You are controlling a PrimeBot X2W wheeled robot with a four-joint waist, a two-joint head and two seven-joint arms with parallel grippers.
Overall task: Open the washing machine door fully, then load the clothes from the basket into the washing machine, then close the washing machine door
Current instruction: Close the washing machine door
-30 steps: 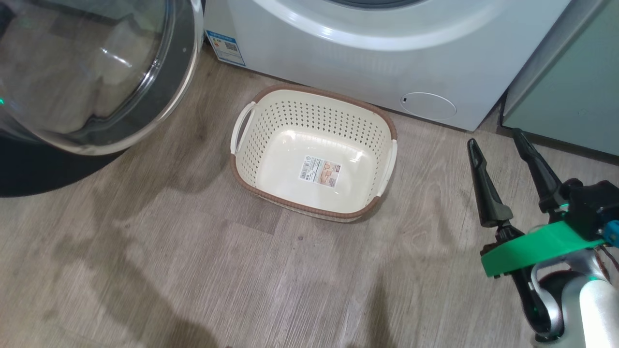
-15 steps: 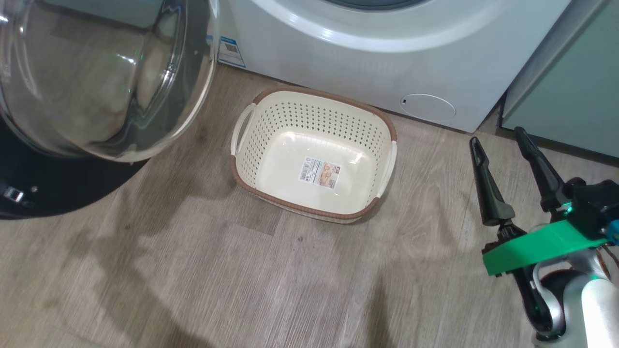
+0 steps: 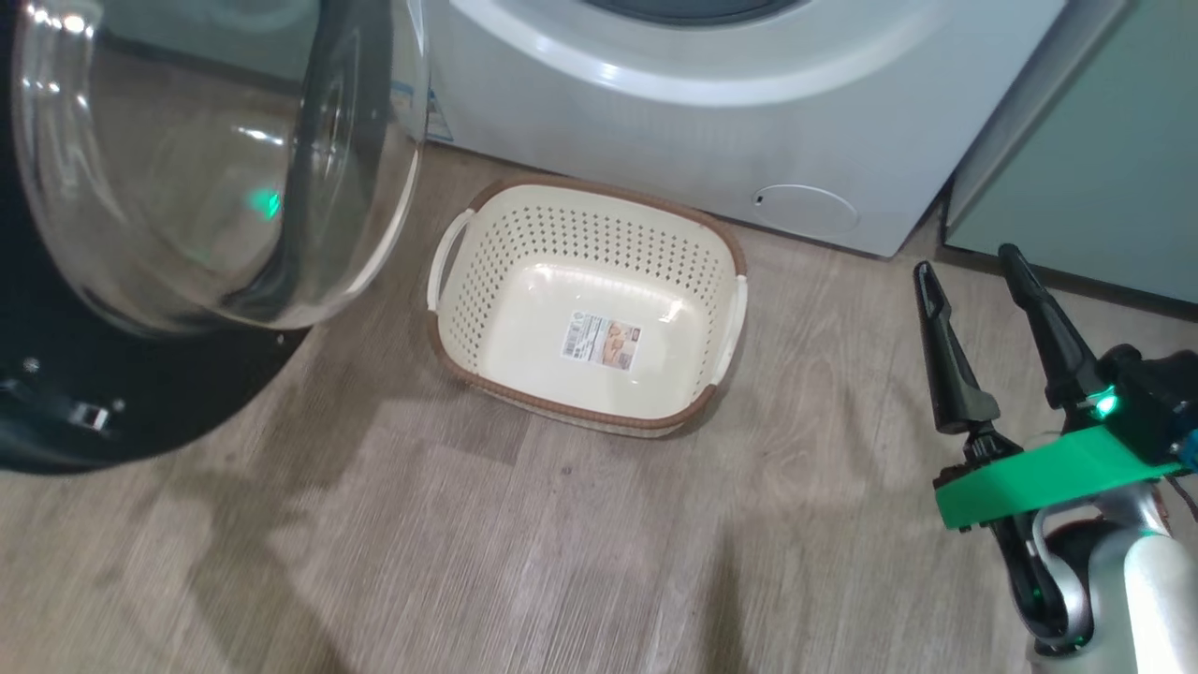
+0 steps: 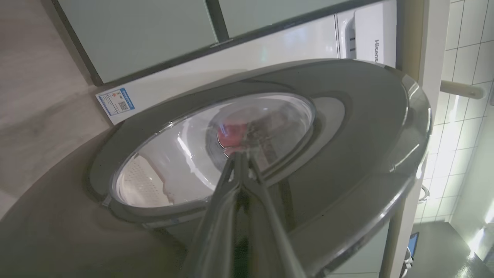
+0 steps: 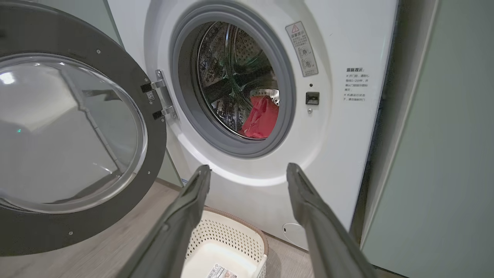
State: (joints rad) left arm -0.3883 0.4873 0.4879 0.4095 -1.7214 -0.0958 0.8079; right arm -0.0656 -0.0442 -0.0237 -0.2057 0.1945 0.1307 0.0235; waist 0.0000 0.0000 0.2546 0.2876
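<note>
Pushing washing machine door (image 4: 366, 116) shut: left pincer (image 4: 240, 154) pressed together, tips at glass (image 4: 185, 154); press steadily until flush. Clothes (image 5: 262, 117) in drum (image 5: 231, 58) ahead of spread right pincer (image 5: 249, 166); basket (image 5: 231, 233) empty below.

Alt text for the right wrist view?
White washing machine with its round door swung open to the left and red clothes lying in the steel drum. The right gripper, open, rises in the foreground above a cream basket on the wood floor.
</note>
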